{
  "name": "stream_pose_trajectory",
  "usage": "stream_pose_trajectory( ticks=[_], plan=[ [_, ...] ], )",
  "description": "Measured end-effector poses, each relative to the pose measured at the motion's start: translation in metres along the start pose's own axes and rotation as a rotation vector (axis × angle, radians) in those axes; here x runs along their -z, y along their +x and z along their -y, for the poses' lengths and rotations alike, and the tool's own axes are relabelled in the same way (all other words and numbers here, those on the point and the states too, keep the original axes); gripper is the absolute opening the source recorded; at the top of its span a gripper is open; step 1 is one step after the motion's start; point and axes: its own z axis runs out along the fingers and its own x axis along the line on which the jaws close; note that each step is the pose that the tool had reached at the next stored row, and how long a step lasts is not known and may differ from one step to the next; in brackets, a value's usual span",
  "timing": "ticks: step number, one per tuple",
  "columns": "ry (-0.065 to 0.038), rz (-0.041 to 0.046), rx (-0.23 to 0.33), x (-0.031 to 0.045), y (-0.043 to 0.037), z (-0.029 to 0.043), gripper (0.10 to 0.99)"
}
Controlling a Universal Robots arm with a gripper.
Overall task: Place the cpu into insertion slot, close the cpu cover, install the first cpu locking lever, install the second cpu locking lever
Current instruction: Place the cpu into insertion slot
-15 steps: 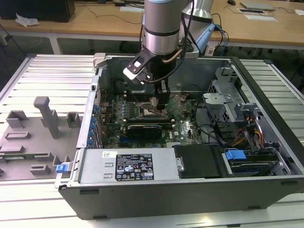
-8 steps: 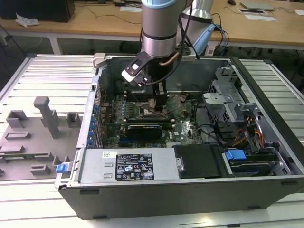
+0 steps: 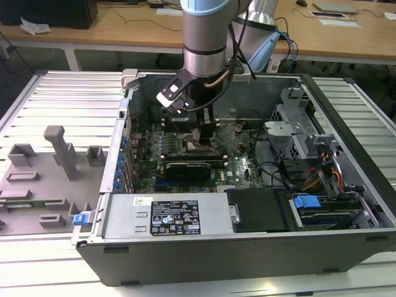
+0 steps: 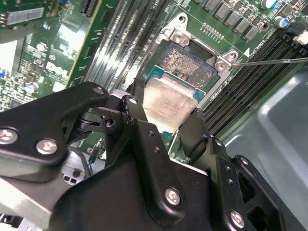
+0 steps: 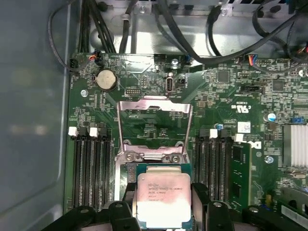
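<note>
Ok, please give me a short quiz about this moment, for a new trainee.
1. True or false: the cover is closed down over the socket.
2. What does the claw grip? A) a cable B) the chip C) a screw
3. Fill in: the arm reaches down into an open computer ____.
Key: 1 false; 2 B; 3 case.

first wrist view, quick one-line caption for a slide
End effector gripping the cpu beside the open cpu cover, between memory slots
</note>
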Motion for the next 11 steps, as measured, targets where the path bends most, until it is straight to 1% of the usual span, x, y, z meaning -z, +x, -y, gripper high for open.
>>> stream_pose_trajectory(
  ticks=[2,7,11],
  plan=[
    [0.0,-0.0001,-0.001,-0.0024,0.0022,0.0013,0.537],
    [0.0,0.0002,-0.003,-0.008,0.004,0.0051,0.537],
    [0.0,0.0005,-0.006,-0.011,0.0049,0.0079,0.537]
  ],
)
